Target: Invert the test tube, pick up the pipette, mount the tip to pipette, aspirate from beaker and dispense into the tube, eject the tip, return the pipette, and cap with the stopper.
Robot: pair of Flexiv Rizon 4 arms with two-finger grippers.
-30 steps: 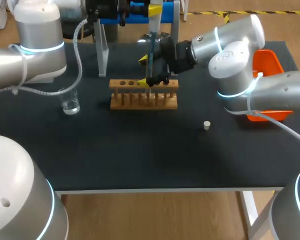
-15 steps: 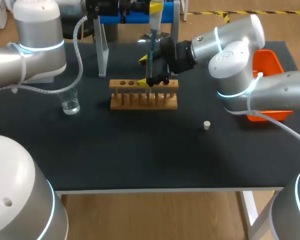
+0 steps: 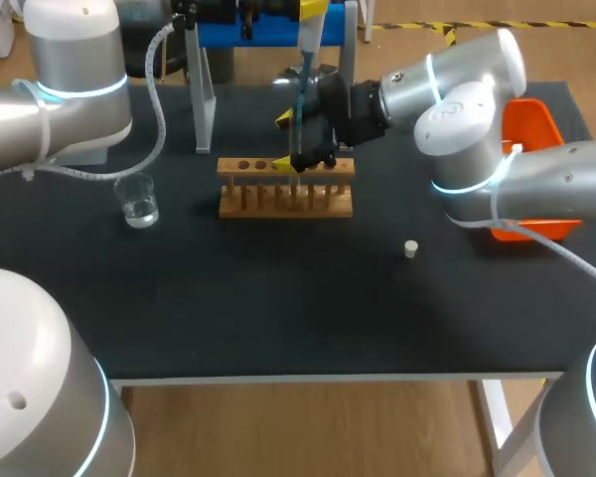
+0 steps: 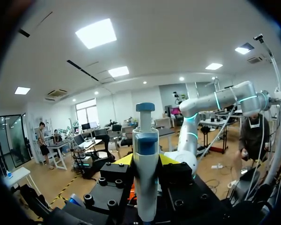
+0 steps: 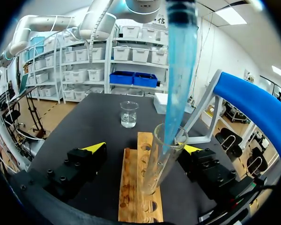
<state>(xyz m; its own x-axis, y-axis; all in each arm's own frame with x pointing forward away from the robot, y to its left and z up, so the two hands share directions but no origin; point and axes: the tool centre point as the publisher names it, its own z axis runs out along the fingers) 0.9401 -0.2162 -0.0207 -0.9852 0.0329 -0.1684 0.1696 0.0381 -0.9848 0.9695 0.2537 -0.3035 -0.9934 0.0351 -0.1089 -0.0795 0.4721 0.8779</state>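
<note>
While the wide black table (image 3: 278,308) carries everything, the work is gathered at its far middle, over the long pale wooden rack (image 3: 286,189) with its row of holes. Above it the left gripper (image 4: 146,161) is clamped on the white-and-grey pipette with a blue plunger knob (image 4: 145,154), a yellow-tipped finger on each side of the body, holding it upright. The right gripper (image 5: 143,148) sits low at the rack with its fingers spread wide. The clear glass test tube (image 5: 160,159) stands in a rack hole between them, leaning toward one finger, and nothing is gripped there. The small clear glass beaker (image 3: 139,202), with a little liquid in it, stands well to the left of the rack. The long translucent blue pipette tip (image 5: 180,70) reaches down into the tube's mouth, its point just inside the rim. The small white stopper (image 3: 410,248) lies alone on the table, to the right of the rack and nearer the robot. I judge this to be the dispense step. To do it well, keep the point inside the rim without pressing on the glass, since the leaning tube could tilt further. Empty the pipette slowly, then lift straight along the tip's line so that no drop drags over the rim.
</note>
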